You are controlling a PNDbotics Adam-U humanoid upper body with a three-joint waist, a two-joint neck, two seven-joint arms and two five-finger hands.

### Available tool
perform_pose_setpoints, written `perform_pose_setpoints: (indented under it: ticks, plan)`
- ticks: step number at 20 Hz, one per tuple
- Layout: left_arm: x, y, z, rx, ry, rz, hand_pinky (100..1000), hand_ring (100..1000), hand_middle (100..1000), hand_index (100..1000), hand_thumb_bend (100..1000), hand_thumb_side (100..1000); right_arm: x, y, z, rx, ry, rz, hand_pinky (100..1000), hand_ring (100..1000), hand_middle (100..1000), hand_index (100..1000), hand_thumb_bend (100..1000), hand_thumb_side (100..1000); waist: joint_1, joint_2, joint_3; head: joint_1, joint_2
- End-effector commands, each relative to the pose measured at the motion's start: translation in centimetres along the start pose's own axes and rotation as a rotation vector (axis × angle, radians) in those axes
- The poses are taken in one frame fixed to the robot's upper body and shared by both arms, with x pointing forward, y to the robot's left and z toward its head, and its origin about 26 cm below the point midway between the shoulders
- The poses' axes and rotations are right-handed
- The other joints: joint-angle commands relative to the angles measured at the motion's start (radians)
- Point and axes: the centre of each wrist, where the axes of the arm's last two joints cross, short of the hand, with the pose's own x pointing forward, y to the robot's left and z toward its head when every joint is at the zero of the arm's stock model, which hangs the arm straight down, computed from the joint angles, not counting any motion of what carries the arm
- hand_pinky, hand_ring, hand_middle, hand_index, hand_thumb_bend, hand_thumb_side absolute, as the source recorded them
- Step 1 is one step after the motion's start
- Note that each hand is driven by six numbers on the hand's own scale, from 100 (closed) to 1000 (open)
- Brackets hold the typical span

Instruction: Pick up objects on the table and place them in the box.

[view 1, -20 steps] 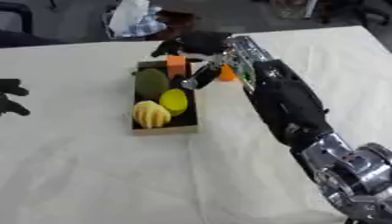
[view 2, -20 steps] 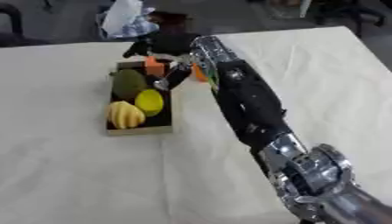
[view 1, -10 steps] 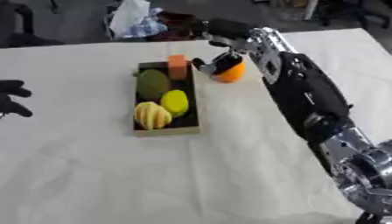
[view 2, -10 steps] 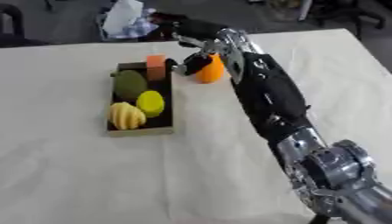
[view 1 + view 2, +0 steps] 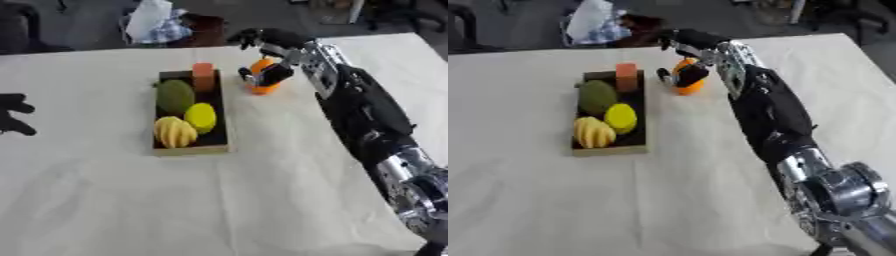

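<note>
A shallow wooden box [image 5: 191,148] lies left of centre on the cream table. It holds a green fruit [image 5: 175,96], a yellow round block, a croissant and an orange-red block [image 5: 203,76]. Just right of the box's far end, an orange fruit [image 5: 688,87] sits on the cloth. My right hand [image 5: 273,41] comes in from the right along a long black arm and is open over this orange, the thumb dark against its front. My left hand [image 5: 14,119] is held open at the left edge.
At the table's far edge lie a white plastic bag [image 5: 152,22] and a dark brown thing [image 5: 206,29]. Cream cloth [image 5: 219,200] spreads in front of the box and to its right under my arm.
My right hand has gone from over the box's far end rightwards onto the orange and is still open. The things in the box and my left hand have not moved.
</note>
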Motion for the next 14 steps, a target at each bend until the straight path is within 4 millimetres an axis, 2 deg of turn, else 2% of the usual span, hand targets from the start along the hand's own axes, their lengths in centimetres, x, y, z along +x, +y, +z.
perform_pose_setpoints:
  ticks: [1, 4, 9, 14]
  plan:
    - [0.7, 0.5, 0.0, 0.006, -0.019, -0.016, 726, 583, 692, 842, 100, 762, -0.7, -1.1, 0.4, -0.03, 0.068, 0.022, 847, 850, 936, 981, 100, 276, -0.01, -0.004, 0.002, -0.007, -0.012]
    - [0.7, 0.5, -0.1, 0.006, -0.02, -0.015, 727, 583, 692, 842, 100, 762, -1.1, -0.4, 0.6, -0.022, 0.118, 0.014, 851, 861, 940, 981, 100, 295, -0.009, -0.003, 0.004, -0.006, -0.014]
    - [0.6, 0.4, 0.0, 0.004, -0.015, -0.014, 727, 582, 692, 842, 100, 768, -2.0, 0.5, 1.4, 0.019, 0.225, 0.05, 885, 940, 969, 987, 100, 277, -0.009, -0.002, 0.007, -0.007, -0.019]
    - [0.5, 0.4, 0.1, 0.004, -0.012, -0.014, 728, 583, 693, 843, 100, 769, -2.6, 1.9, 1.8, 0.102, 0.314, 0.092, 851, 911, 934, 976, 100, 336, -0.009, -0.002, 0.007, -0.005, -0.021]
